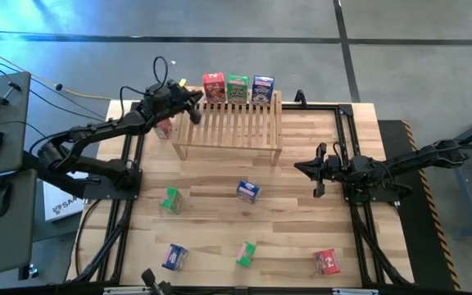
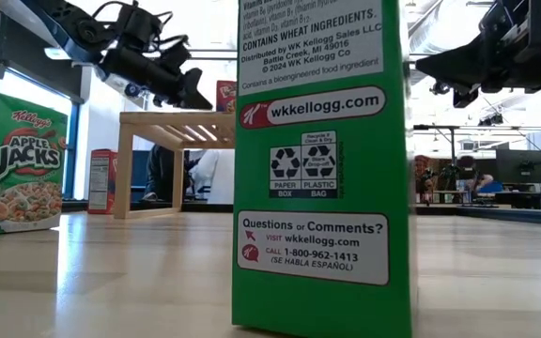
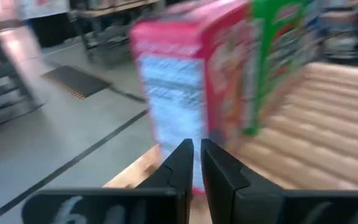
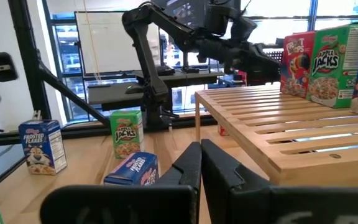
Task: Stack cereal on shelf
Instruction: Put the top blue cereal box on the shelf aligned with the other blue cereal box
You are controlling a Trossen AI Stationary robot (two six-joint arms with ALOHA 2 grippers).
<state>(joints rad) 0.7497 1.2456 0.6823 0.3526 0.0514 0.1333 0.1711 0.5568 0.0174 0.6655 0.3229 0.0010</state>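
Closed and empty, both pairs of my dark fingers hold nothing: my left gripper point(image 1: 195, 100) hovers at the far left corner of the low light-wood slatted shelf point(image 1: 228, 124), my right gripper point(image 1: 300, 169) waits above the plank table point(image 1: 285, 229) to the shelf's right. Nearest me, five small cereal boxes lie scattered on the table: blue point(image 1: 174, 256), green point(image 1: 246, 253), red point(image 1: 327, 261), green point(image 1: 170, 200), blue point(image 1: 247, 191). Farther off, another red box point(image 1: 164, 127) sits beside the shelf's left leg, and along the shelf's back edge stand a red box point(image 1: 214, 88), a green box point(image 1: 238, 88) and a blue box point(image 1: 262, 88).
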